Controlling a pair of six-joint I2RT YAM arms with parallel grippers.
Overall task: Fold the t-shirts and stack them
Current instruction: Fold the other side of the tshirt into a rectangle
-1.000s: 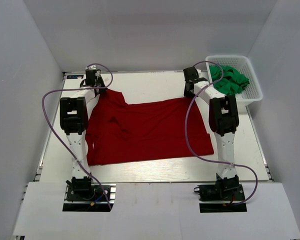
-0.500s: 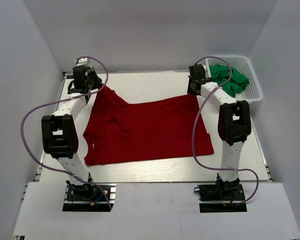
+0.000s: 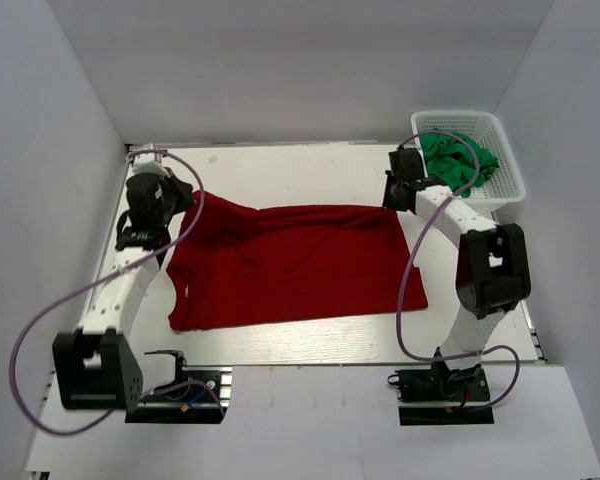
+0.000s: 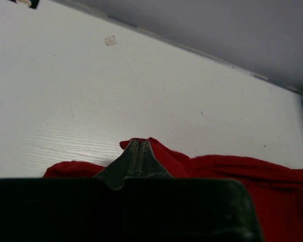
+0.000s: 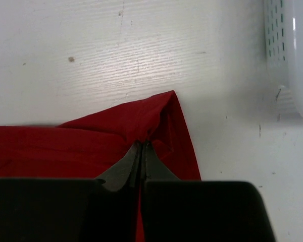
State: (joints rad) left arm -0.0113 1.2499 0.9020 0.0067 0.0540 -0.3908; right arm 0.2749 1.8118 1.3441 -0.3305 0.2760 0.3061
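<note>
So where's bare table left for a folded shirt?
Bare table runs along the back wall beyond the red t-shirt, and in a strip between its near hem and the arm bases. Crowded: the far right corner, basket of green t-shirts beside the right gripper.

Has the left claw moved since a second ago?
Yes. The left gripper has risen well above the table, bringing its corner of the red t-shirt along.
</note>
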